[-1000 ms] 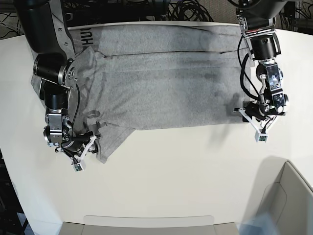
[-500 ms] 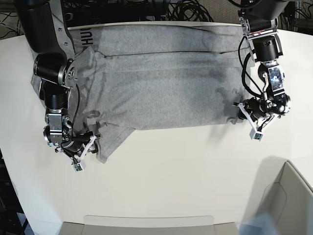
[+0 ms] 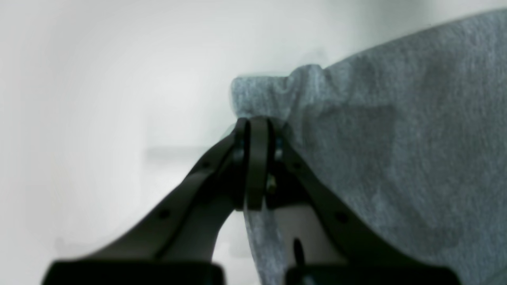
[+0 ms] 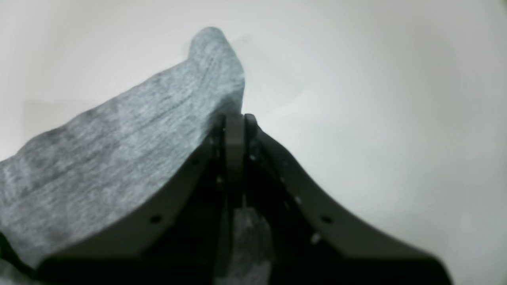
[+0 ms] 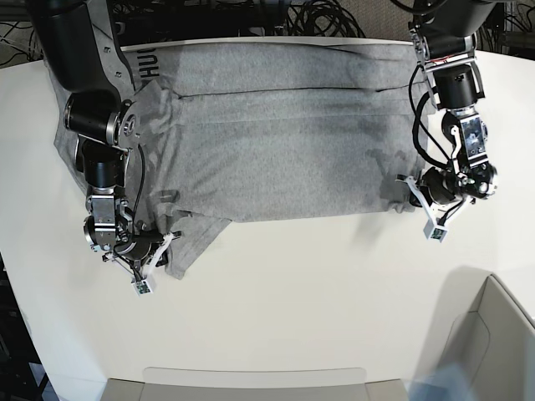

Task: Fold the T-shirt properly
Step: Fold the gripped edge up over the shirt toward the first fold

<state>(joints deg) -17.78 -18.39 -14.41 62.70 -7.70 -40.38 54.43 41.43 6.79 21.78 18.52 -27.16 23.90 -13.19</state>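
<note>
Grey T-shirt [image 5: 284, 142] spread on white table [image 5: 292, 301], left gripper [image 5: 415, 200] and right gripper [image 5: 159, 251] at its near corners.

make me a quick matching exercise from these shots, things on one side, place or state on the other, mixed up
Things:
1. left gripper
2. right gripper
3. T-shirt
4. black lettering

Places or states:
a. spread flat across the white table
b. shut on the shirt's near corner, base view's right
c. at the shirt's far edge, base view's left
d. shut on the shirt's sleeve end, base view's left

Pairs: 1-b, 2-d, 3-a, 4-c
</note>
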